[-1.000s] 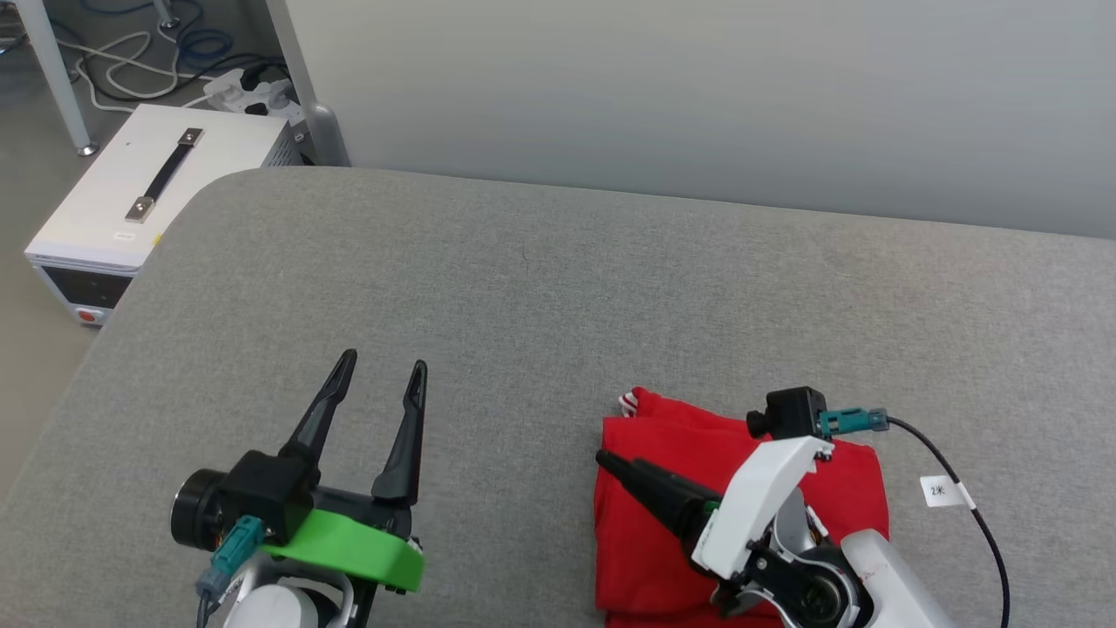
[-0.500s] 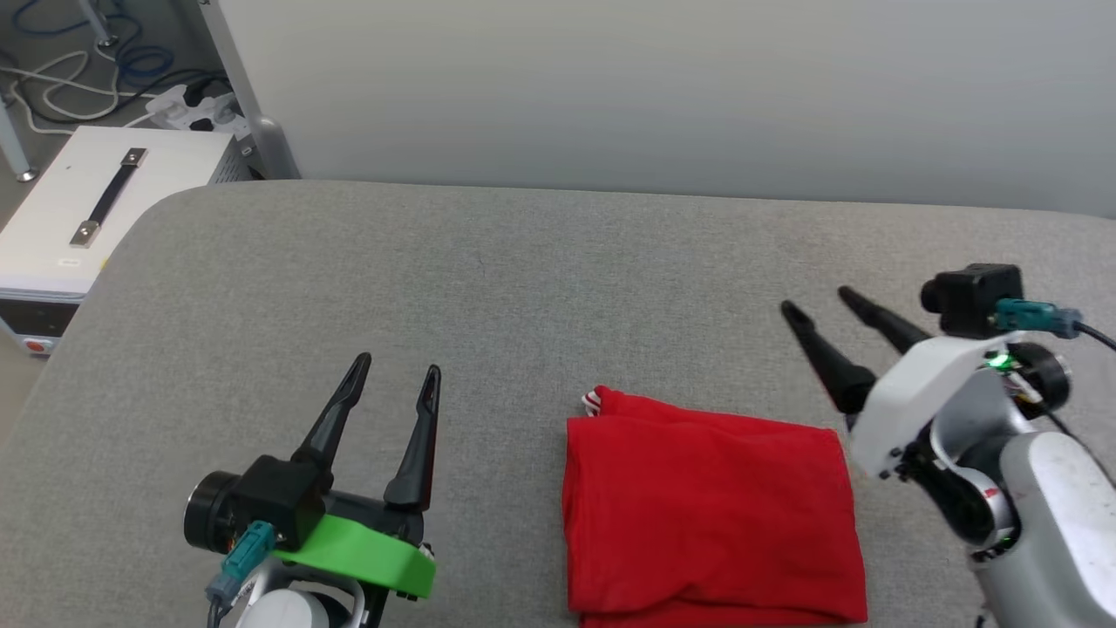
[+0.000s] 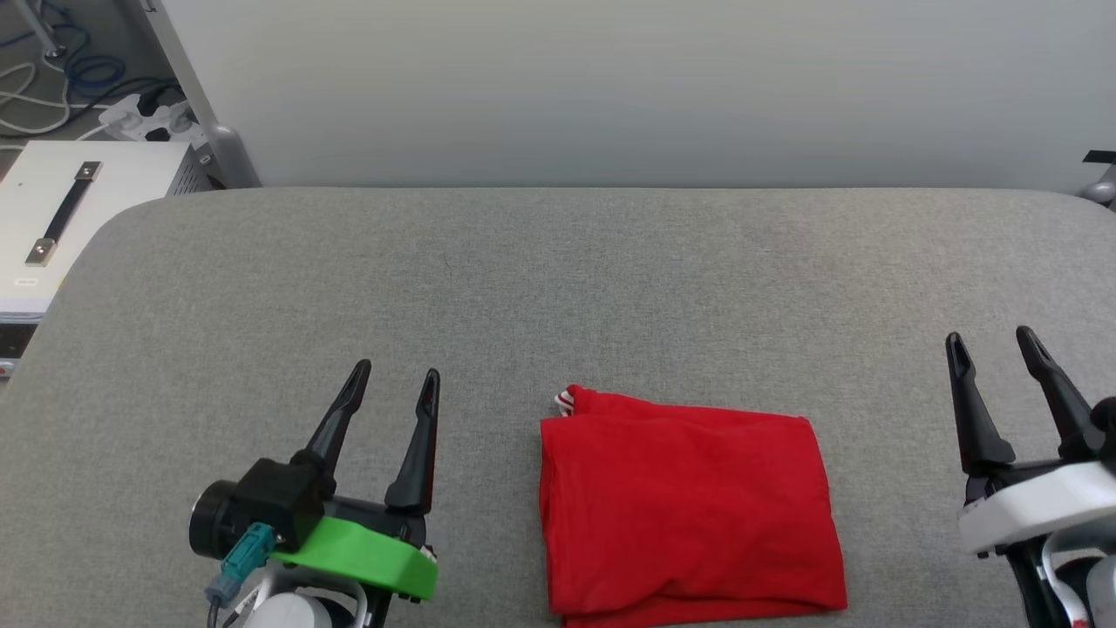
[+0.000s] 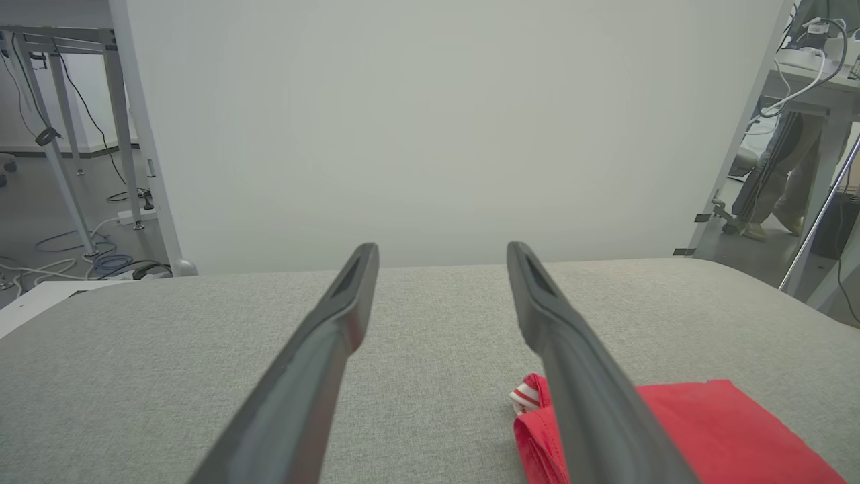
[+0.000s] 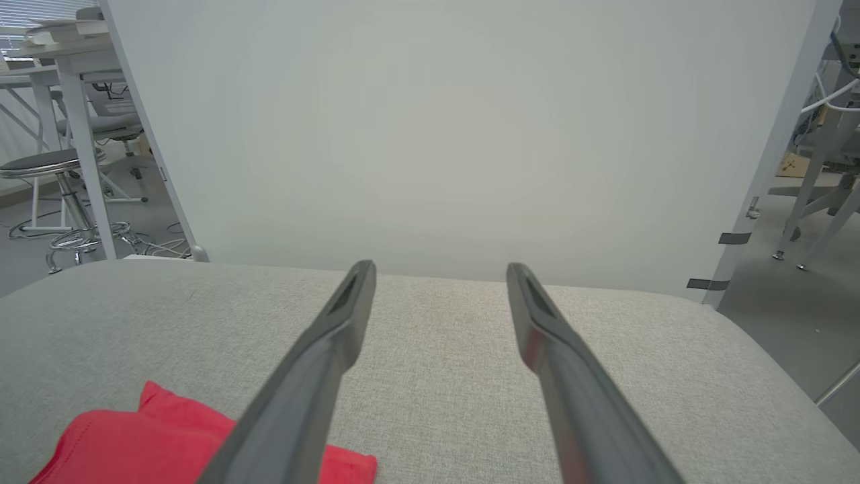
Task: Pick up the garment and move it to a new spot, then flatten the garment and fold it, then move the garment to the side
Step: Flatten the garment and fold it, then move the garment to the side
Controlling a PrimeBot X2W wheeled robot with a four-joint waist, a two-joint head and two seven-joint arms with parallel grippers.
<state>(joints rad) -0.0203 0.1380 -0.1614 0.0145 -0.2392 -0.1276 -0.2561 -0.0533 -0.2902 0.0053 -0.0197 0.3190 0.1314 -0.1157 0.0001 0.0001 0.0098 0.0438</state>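
While spread and empty, left pincer (image 3: 398, 371) and right pincer (image 3: 989, 336) — either side of the folded garment (image 3: 689, 506).

Robotics lab, no question: a grey fabric-covered worktop (image 3: 558, 262) sits against a plain pale backdrop panel (image 3: 610, 87). Down on the left floor there's a white equipment case (image 3: 122, 201) with a black carry handle, a power strip (image 3: 144, 122) and loose cables (image 3: 83, 70). Past the panel's edges we see a metal-legged desk (image 5: 79, 128), a stool (image 5: 40, 163) and a person's legs (image 4: 772, 168).
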